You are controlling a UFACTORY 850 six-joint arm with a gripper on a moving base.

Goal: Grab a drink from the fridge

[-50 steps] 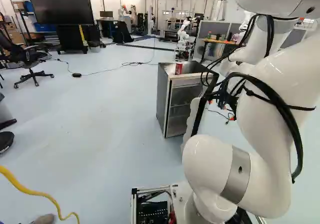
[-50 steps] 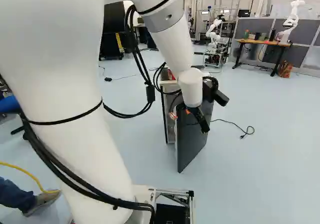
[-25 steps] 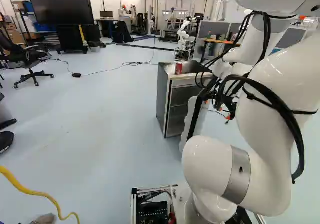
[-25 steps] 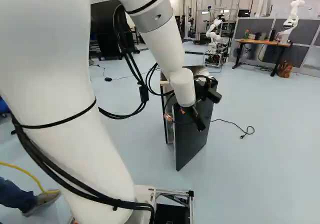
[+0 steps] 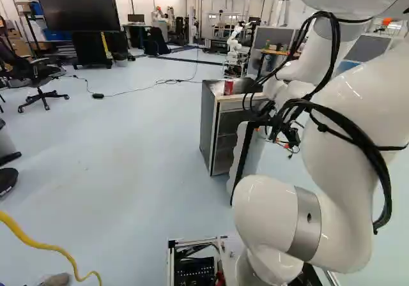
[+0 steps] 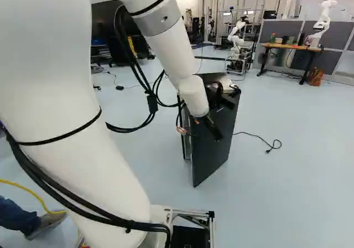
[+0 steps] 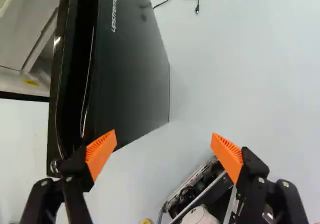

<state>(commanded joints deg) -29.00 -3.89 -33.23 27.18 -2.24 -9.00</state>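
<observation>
One red can (image 5: 228,87) stands upright on top of the fridge (image 5: 209,126), near the front edge of its top panel. We cannot make out any drink on the shelves inside. The fridge door (image 6: 215,143) is swung out from the cabinet; its dark outer face shows in the right base view, its pale inner side in the left.

We find the gripper (image 6: 203,129) near the top of the door, with its two fingers spread wide and nothing pinched between them. In the wrist view one finger overlaps the door's edge – we cannot tell whether it touches – while the other stands well apart from the door. Part of the base frame (image 7: 200,189) shows between and beyond the fingers.

We note a black cable (image 6: 260,140) on the floor (image 6: 287,192), near the door in the right base view. Further back in that view, another robot (image 6: 323,24) stands by a wooden-topped table (image 6: 290,47) carrying small items. At the left of the left base view, we see a large screen (image 5: 77,8), an office chair (image 5: 38,75) and a yellow hose (image 5: 38,244).
</observation>
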